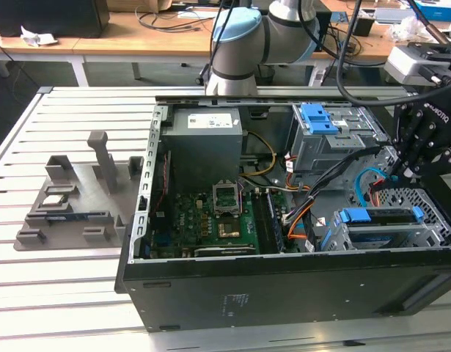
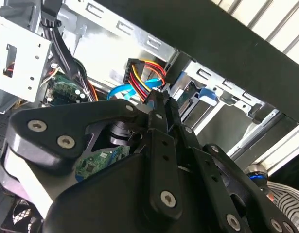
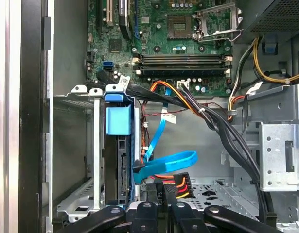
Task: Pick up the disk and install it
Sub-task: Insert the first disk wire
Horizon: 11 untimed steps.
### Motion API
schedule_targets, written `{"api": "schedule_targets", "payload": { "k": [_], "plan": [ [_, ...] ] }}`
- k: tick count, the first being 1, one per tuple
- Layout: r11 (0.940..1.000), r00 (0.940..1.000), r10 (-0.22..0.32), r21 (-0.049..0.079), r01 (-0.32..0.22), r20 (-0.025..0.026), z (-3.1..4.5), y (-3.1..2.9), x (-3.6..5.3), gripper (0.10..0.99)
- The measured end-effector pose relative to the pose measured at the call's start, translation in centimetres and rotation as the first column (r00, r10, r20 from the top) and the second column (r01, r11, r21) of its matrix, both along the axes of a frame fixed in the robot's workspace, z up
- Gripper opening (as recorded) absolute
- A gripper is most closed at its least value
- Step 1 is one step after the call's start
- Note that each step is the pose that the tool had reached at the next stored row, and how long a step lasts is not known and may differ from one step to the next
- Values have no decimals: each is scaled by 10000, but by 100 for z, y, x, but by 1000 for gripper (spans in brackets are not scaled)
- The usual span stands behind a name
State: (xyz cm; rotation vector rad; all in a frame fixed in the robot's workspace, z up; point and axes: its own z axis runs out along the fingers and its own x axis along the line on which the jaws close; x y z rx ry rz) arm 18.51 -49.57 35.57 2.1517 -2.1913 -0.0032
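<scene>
Black gripper [image 2: 161,109] fingers press together with nothing between them, their tips beside a power plug with red and yellow wires [image 2: 145,73] and a looped blue flat cable [image 3: 164,162]. Going left to right in the exterior view, a grey plastic holder [image 1: 67,194] lies on the slatted table [image 1: 34,293], then the open computer case [image 1: 284,286], with the disk [image 1: 383,220] seated in its drive cage [image 1: 423,235] on blue rails, at the exterior view's right below the gripper.

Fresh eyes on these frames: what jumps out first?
The open computer case, lying on its side on the slatted table, green motherboard exposed. The black claw hangs over the case's end at the exterior view's right, above the drive cage. There the disk with blue rails sits in its bay beside a looping blue cable.
</scene>
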Motion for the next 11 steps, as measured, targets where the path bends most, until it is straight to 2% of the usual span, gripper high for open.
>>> {"api": "schedule_targets", "payload": {
  "k": [7,11],
  "plan": [
    [10000,10000,23,1,-23,1,-8,-248,-18,169],
    [10000,10000,27,1,-27,1,-49,-306,-23,169]
  ]
}}
